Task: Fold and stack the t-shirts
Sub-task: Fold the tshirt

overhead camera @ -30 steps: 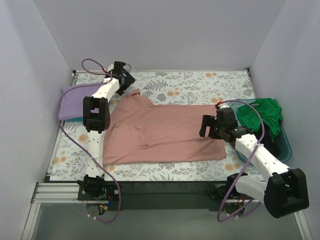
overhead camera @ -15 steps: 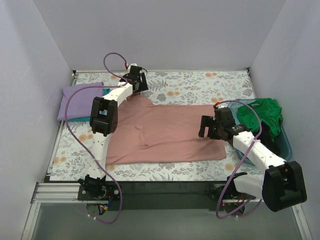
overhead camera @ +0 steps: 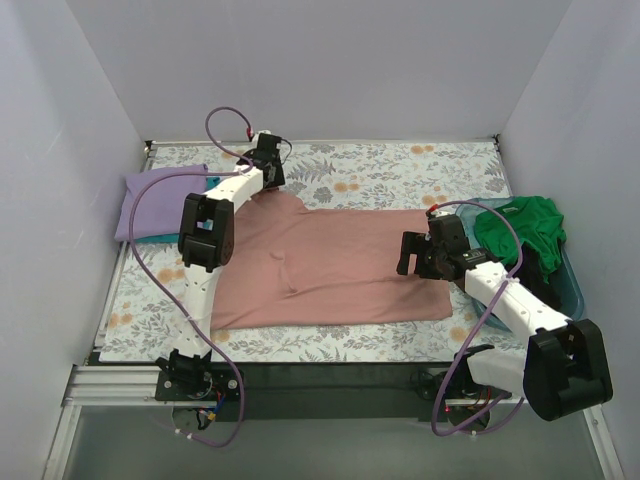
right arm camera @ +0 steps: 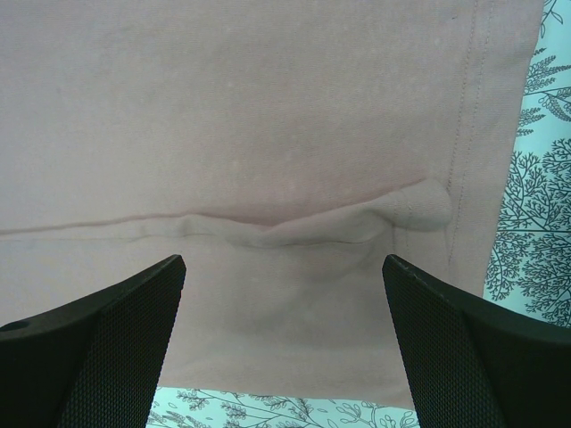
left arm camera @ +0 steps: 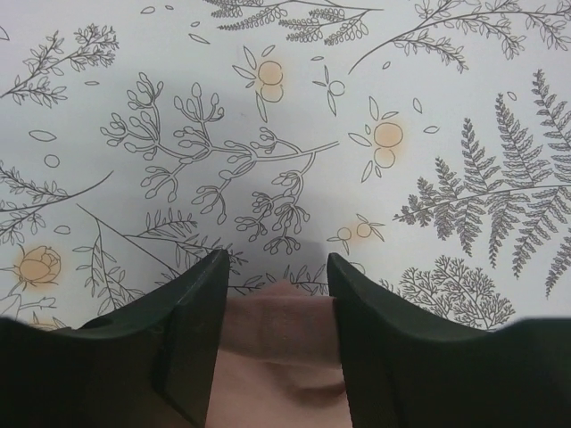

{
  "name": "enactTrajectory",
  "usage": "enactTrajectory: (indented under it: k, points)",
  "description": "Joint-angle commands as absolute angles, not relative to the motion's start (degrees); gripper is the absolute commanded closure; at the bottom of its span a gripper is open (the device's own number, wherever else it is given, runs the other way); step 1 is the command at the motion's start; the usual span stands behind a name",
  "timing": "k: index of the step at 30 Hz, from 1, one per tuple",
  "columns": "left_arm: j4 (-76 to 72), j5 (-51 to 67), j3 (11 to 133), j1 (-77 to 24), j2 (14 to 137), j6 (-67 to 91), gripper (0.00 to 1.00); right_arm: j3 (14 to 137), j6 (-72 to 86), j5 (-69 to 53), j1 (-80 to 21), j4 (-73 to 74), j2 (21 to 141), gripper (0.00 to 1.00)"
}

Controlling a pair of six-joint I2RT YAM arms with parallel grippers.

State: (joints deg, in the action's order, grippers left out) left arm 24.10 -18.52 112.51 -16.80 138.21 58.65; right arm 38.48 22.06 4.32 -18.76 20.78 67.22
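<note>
A dusty pink t-shirt (overhead camera: 330, 265) lies spread flat across the middle of the floral mat. My left gripper (overhead camera: 270, 183) is at its far-left sleeve. In the left wrist view the fingers (left arm camera: 275, 267) are closing on a band of pink cloth (left arm camera: 277, 330) at the shirt's edge. My right gripper (overhead camera: 410, 255) hovers over the shirt's right hem, open and empty. In the right wrist view its fingers (right arm camera: 284, 267) stand wide apart over wrinkled pink cloth (right arm camera: 268, 116). A lavender t-shirt (overhead camera: 160, 200) lies folded at the far left, over a teal one (overhead camera: 213, 180).
A translucent teal tub (overhead camera: 572, 290) at the right edge holds a crumpled green t-shirt (overhead camera: 525, 230) and a black one (overhead camera: 540, 285). White walls close in the left, back and right. Purple cables loop off both arms.
My left gripper has shifted only a little and is closing at the pink shirt's far sleeve. The lavender shirt is still partly hidden. The right arm has barely moved.
</note>
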Motion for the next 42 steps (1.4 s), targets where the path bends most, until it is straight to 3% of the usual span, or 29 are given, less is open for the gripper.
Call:
enactTrajectory:
  k: [1, 3, 4, 6, 7, 8, 20, 34, 42]
  points:
    - [25.1, -20.6, 112.3, -17.9, 133.4, 57.4, 0.55, 39.3, 21.3, 4.1, -18.5, 18.8, 67.5, 0.02]
    - [25.7, -21.9, 112.6, -18.2, 133.5, 57.4, 0.6, 39.3, 21.4, 4.1, -18.5, 18.9, 67.6, 0.02]
    - [26.0, -22.5, 113.0, -18.4, 133.6, 57.7, 0.72, 39.3, 21.4, 4.2, -18.5, 18.8, 67.6, 0.02]
    - [26.6, -23.3, 113.1, -18.5, 133.2, 58.0, 0.8, 39.3, 21.4, 4.3, -18.5, 18.8, 67.7, 0.02]
    - [26.7, -24.0, 113.0, -18.5, 132.9, 58.3, 0.96, 39.3, 21.4, 4.4, -18.5, 18.7, 67.8, 0.02]
    - [27.0, -24.4, 113.0, -18.5, 132.4, 58.7, 1.0, 39.3, 21.4, 4.7, -18.5, 18.8, 67.8, 0.02]
    - [30.2, -31.5, 110.1, -19.6, 125.5, 61.0, 1.0, 49.2, 21.6, 9.3, -18.5, 18.3, 74.4, 0.02]
    - [42.8, -40.4, 116.0, -20.4, 128.0, 69.5, 1.0, 73.3, 23.1, 18.3, -15.1, 17.9, 99.8, 0.02]
    - [39.9, -35.9, 107.9, -20.4, 121.8, 72.7, 1.0, 86.1, 24.3, 19.6, -13.3, 21.1, 112.7, 0.02]
